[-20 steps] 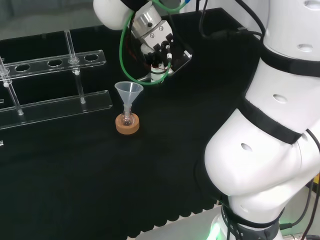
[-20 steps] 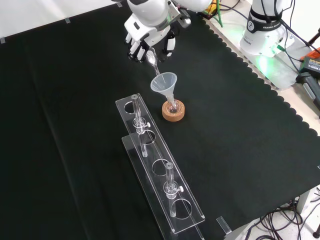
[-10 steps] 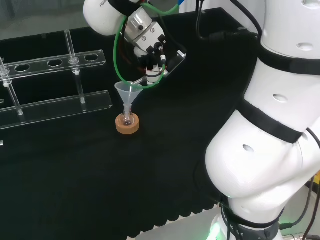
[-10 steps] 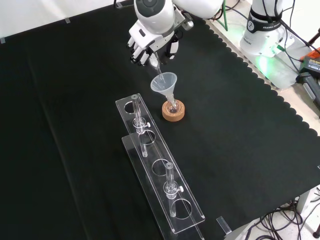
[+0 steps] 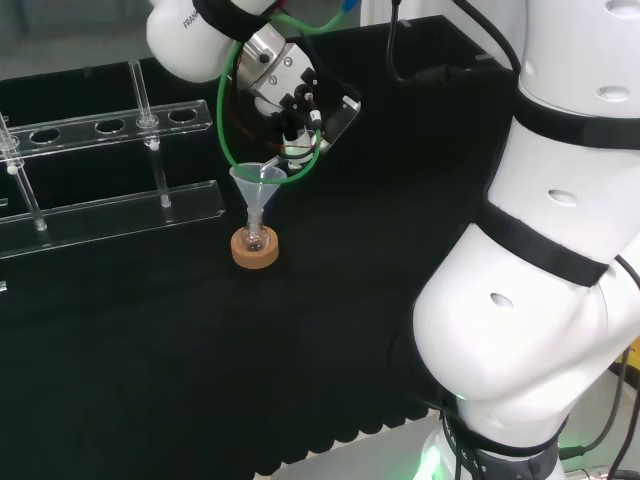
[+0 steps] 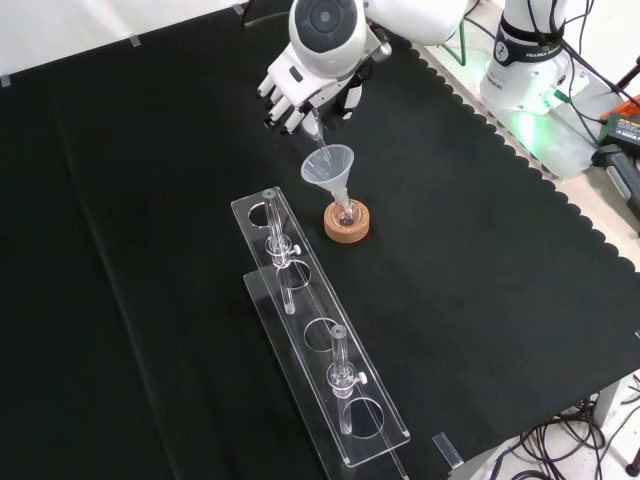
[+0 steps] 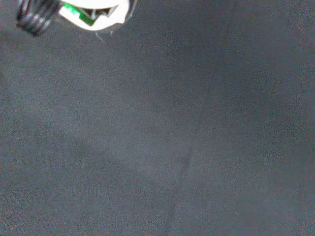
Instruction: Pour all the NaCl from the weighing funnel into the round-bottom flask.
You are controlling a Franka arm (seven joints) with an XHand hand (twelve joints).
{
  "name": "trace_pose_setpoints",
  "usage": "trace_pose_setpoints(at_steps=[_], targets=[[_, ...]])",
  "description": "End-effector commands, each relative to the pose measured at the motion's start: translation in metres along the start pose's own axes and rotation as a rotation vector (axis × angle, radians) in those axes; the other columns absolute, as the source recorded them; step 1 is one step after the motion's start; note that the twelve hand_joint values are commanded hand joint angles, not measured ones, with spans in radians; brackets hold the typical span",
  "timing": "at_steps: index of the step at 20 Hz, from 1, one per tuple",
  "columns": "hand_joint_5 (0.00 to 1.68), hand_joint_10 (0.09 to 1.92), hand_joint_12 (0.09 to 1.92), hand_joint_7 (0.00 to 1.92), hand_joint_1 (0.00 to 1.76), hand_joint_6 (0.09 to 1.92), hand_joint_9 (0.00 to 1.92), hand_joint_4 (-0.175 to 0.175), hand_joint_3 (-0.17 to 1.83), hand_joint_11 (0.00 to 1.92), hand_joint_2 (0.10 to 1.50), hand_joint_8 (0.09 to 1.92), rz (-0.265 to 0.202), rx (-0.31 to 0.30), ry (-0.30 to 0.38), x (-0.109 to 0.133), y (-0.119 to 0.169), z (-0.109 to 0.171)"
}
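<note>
One robot hand (image 6: 300, 92) curled round weighing funnel (image 6: 318, 135), tilted over funnel (image 6: 329, 167)

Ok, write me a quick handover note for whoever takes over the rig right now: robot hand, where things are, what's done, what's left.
Robot hand: shut on the weighing funnel, held above the plastic funnel and tilted, spout down into the funnel's mouth.
Things: the plastic funnel sits in the small flask, which stands on a cork ring beside the clear rack.
Done: weighing funnel picked up, brought over and tipped.
Left: I cannot see whether salt is flowing or how much remains. Probably keep it tipped until it is empty, then lift it away and set it down.
</note>
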State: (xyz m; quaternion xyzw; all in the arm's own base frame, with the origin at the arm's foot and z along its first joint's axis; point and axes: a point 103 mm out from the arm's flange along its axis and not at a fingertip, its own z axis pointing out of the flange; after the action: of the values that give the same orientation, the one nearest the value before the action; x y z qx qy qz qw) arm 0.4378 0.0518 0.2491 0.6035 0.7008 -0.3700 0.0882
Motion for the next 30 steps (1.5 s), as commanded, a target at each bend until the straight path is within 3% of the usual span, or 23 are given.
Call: trace_pose_setpoints(at_steps=[1, 20, 30], targets=[[1.17, 0.4, 1.14, 0.57, 1.1, 0.88, 0.93, 0.175, 0.73, 0.7, 0.66, 0.65, 0.001, -0.017, -0.055, 0.002, -0.005, -0.009], [1.17, 0.4, 1.14, 0.56, 1.1, 0.88, 0.92, 0.175, 0.73, 0.7, 0.66, 0.64, 0.01, -0.037, -0.203, 0.003, -0.01, -0.023], [1.17, 0.4, 1.14, 0.56, 1.1, 0.88, 0.92, 0.175, 0.73, 0.69, 0.66, 0.64, 0.012, -0.036, -0.246, 0.006, -0.008, -0.026]])
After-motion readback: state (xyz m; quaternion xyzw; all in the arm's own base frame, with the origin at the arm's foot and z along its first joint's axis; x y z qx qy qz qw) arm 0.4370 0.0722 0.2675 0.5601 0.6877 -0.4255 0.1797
